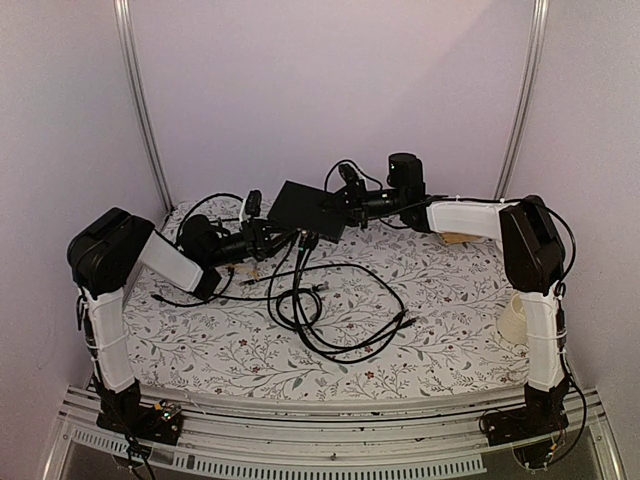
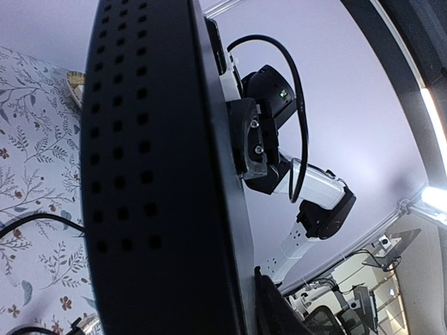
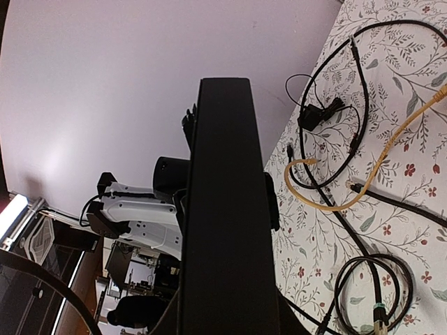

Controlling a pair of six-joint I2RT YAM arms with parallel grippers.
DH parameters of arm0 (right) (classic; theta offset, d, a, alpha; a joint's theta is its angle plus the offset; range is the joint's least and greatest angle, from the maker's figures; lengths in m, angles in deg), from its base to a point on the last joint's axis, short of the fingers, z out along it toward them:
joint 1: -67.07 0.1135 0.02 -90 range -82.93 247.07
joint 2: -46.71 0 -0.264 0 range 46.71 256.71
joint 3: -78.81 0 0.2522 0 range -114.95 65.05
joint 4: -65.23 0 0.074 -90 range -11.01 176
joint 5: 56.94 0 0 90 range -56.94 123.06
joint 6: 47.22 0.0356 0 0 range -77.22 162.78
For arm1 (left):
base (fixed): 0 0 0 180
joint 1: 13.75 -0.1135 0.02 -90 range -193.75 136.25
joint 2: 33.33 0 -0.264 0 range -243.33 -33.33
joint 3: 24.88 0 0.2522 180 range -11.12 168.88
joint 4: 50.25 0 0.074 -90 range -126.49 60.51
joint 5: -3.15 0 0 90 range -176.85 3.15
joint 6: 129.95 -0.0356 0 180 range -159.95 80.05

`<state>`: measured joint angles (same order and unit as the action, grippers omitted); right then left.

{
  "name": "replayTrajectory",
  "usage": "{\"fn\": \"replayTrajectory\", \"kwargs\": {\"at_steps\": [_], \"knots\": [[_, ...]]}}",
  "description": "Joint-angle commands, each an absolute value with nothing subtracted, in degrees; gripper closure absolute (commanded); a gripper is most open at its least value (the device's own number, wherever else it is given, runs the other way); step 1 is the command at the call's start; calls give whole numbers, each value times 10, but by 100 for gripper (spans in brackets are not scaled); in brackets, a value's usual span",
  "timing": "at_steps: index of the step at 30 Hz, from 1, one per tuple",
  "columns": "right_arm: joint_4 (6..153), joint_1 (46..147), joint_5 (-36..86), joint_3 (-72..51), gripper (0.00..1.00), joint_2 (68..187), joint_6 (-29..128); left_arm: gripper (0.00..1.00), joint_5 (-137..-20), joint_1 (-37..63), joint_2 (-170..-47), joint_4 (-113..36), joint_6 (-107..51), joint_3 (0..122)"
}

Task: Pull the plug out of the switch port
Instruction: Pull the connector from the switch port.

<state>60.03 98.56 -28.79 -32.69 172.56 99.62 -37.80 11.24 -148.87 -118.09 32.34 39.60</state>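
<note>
Above the back of the flowered table (image 1: 450,320), I hold the switch (image 1: 308,208) clear of the cloth and tilted, one claw at each end. My right claw (image 1: 350,205) is closed on the far-right edge, its pad flat against the casing in the left wrist view. My left claw (image 1: 263,232) straddles the opposite end, narrowed to the thickness of the box as far as the wrist views show. Black cables (image 1: 303,252) hang from the ports on the near long edge down to loose loops on the cloth, so the plug (image 1: 300,238) appears seated, not yet pulled. Holding the box up, I judge, keeps the port edge reachable, but one claw must release to take the plug
</note>
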Motion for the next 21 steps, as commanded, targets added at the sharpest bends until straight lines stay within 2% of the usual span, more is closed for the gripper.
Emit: {"fn": "replayTrajectory", "kwargs": {"at_steps": [1,21], "knots": [[554,988,-292,-350,98,1719,1003,68,-384,122,-1499,-1221,330,396],[540,988,-283,-361,98,1731,1020,65,-398,132,-1500,-1219,322,377]]}}
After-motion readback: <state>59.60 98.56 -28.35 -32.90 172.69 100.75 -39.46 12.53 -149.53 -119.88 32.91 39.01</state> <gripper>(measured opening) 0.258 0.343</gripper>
